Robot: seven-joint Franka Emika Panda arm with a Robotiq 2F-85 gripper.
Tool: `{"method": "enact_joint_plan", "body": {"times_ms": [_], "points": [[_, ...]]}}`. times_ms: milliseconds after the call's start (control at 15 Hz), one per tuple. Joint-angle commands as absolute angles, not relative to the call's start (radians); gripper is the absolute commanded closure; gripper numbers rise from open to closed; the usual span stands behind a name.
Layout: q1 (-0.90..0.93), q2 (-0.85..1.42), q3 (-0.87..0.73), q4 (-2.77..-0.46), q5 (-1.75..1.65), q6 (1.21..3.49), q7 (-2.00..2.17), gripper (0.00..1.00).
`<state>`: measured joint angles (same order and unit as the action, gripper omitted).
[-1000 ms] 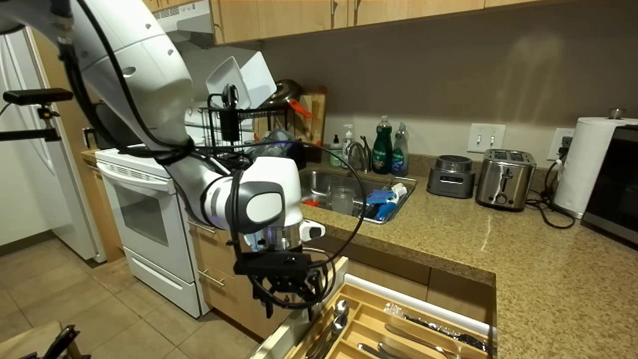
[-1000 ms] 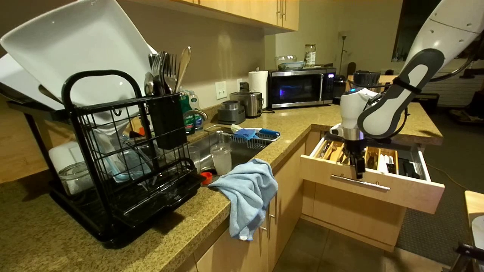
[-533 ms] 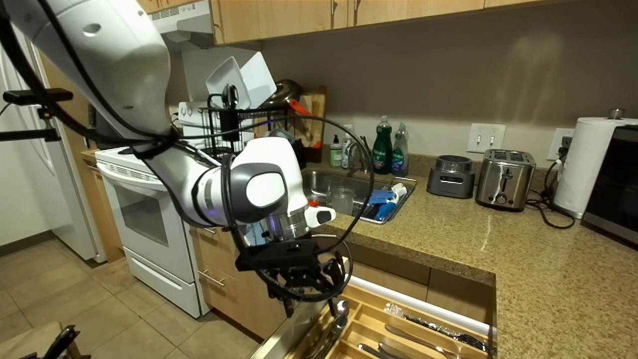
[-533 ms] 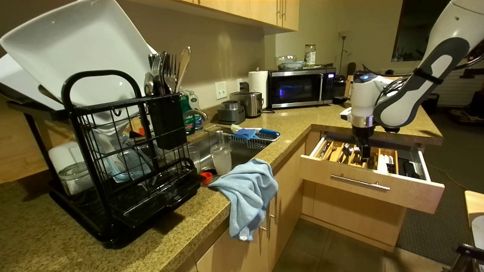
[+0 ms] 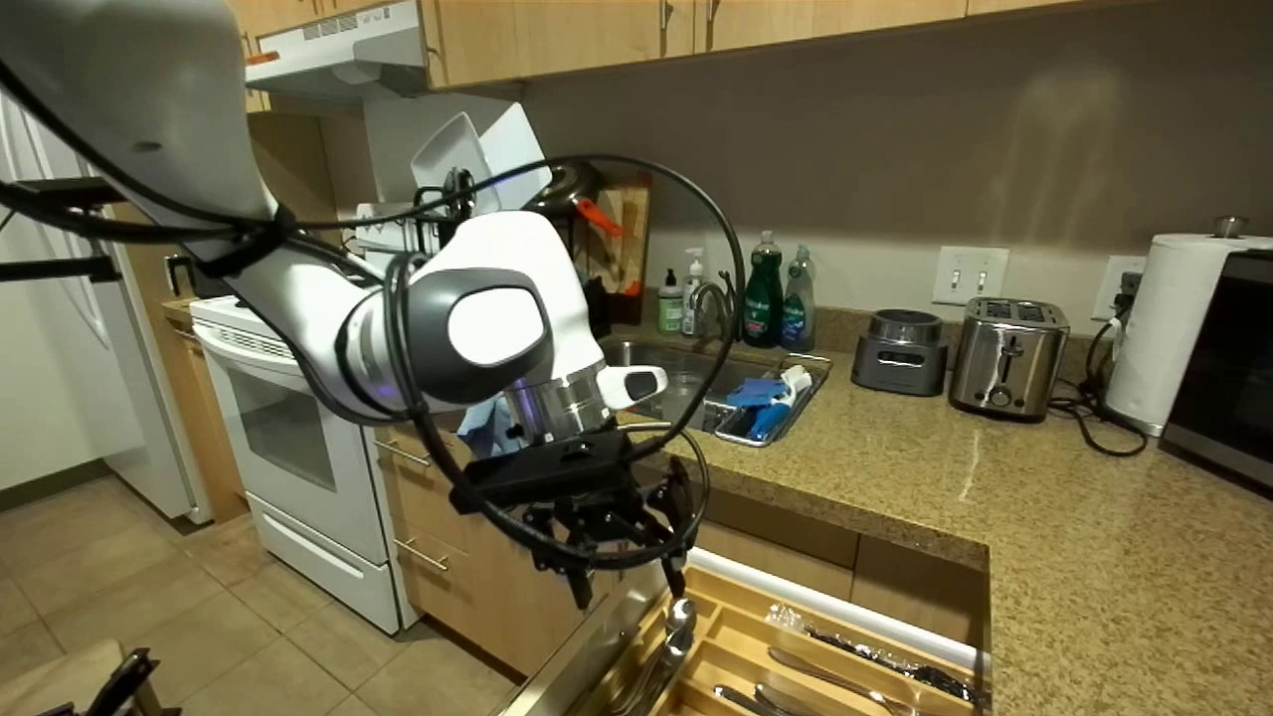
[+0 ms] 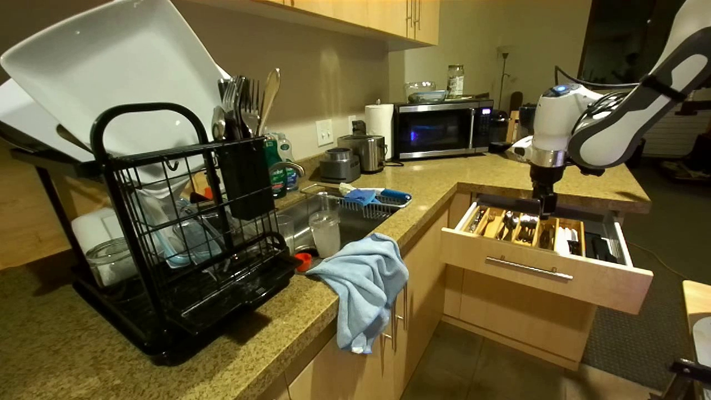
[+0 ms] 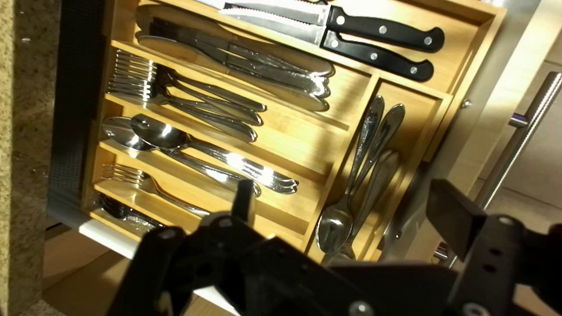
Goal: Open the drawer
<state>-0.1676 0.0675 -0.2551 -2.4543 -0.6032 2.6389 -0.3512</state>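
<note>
The drawer (image 6: 600, 286) is pulled out from under the counter, with its light wood front and bar handle (image 6: 529, 268) facing the room. The handle also shows in the wrist view (image 7: 521, 140) at the right. Inside is a wooden cutlery tray (image 5: 708, 644) with spoons, forks and knives. My gripper (image 5: 629, 589) is open and empty above the drawer, apart from the handle. In the wrist view its fingers (image 7: 347, 204) are spread wide, one over the tray and one over the drawer's front panel. In an exterior view, the gripper (image 6: 547, 210) hangs over the tray.
The stone counter (image 5: 1114, 537) edge runs behind the drawer. A toaster (image 5: 1009, 358), a sink (image 5: 636, 358) and a dish rack (image 6: 161, 222) stand along the wall. A blue towel (image 6: 364, 278) hangs over the counter edge. A microwave (image 6: 439, 130) is at the back.
My gripper has risen and moved back from near the drawer's front panel to above the tray. It is open throughout. The drawer has not moved.
</note>
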Motion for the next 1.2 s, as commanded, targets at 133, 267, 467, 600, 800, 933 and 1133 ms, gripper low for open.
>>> {"method": "enact_joint_plan", "body": {"times_ms": [133, 267, 467, 600, 800, 933, 1133], "points": [[-0.204, -0.058, -0.245, -2.539, -0.499, 2.653, -0.588, 0.0], [-0.199, -0.085, -0.249, -2.551, -0.405, 2.639, -0.718, 0.0], [-0.185, -0.119, -0.256, -2.56, -0.277, 2.605, -0.884, 0.0], [-0.176, -0.136, -0.26, -2.562, -0.203, 2.58, -0.987, 0.0], [-0.176, -0.155, -0.26, -2.556, -0.163, 2.538, -1.056, 0.0], [-0.186, -0.156, -0.252, -2.551, -0.21, 2.519, -1.029, 0.0], [-0.184, -0.131, -0.25, -2.532, -0.203, 2.531, -1.002, 0.0]]}}
